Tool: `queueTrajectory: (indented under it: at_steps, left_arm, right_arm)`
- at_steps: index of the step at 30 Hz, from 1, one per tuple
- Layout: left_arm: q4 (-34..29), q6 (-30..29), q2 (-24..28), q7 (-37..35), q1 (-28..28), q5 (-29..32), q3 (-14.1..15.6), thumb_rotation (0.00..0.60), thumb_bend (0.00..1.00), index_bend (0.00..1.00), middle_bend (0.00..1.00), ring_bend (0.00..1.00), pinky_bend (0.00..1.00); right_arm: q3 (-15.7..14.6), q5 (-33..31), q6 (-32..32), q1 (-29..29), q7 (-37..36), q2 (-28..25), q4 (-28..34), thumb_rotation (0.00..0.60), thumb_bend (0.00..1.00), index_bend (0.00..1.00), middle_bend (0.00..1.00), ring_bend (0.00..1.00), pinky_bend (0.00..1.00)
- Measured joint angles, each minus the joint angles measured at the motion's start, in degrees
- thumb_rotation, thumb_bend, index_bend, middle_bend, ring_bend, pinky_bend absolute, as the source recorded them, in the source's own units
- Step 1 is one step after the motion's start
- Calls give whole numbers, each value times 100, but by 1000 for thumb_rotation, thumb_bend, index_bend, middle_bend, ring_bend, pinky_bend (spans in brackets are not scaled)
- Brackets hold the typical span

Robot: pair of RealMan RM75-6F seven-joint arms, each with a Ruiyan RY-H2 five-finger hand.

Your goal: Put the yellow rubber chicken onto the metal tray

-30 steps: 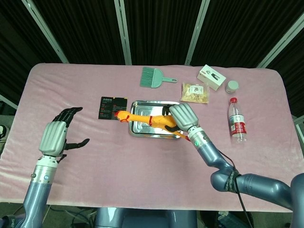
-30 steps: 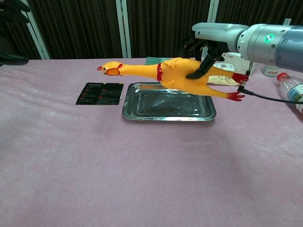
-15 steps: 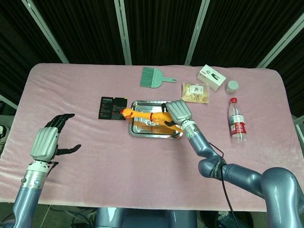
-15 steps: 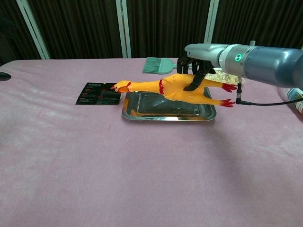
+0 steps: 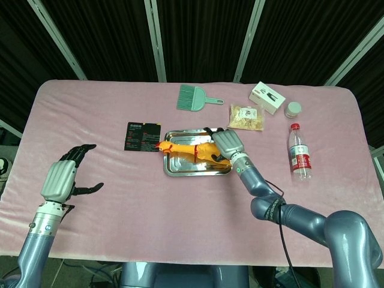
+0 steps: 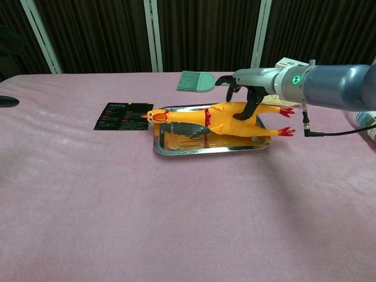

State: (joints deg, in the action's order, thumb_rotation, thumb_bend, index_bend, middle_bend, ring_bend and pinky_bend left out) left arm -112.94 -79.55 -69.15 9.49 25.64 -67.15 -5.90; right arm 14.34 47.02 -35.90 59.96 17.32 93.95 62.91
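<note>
pink-covered table [image 5: 180, 204], metal tray [image 5: 171, 170], brush [image 5: 193, 98], card [image 5: 143, 135], bottle [image 5: 299, 153]

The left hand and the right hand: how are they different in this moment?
The right hand releases the yellow rubber chicken onto the metal tray; the left hand holds nothing, with its fingers spread. The right hand is at the middle of the table, the left hand near the table's left front edge. Both have a grey back and dark fingers.
</note>
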Motion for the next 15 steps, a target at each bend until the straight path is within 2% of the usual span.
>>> queueTrajectory:
  at_steps: [5,10,13,15]
  left_arm:
    - [-35,6,4,34,-20,-39,-57,600,104,149,159,125,227]
    - [-75,-6,8,75,-66,-60,-119,600,104,149,161,125,226]
    - [-54,-26,1,107,-87,-43,-166,600,104,150,165,125,210]
    - [4,-72,-13,150,-102,-39,-201,600,104,151,166,125,207]
  right_arm:
    - [80,-82,-104,-69,-51,-343,540,600,418,0,33,16,163]
    - [181,-74,-353,-198,-146,-783,1161,600,407,0,34,21,169]
    - [218,-26,-566,-323,-198,-1071,1529,600,409,5,91,121,262]
    - [241,46,-769,-440,-260,-1222,1735,600,408,59,189,231,376]
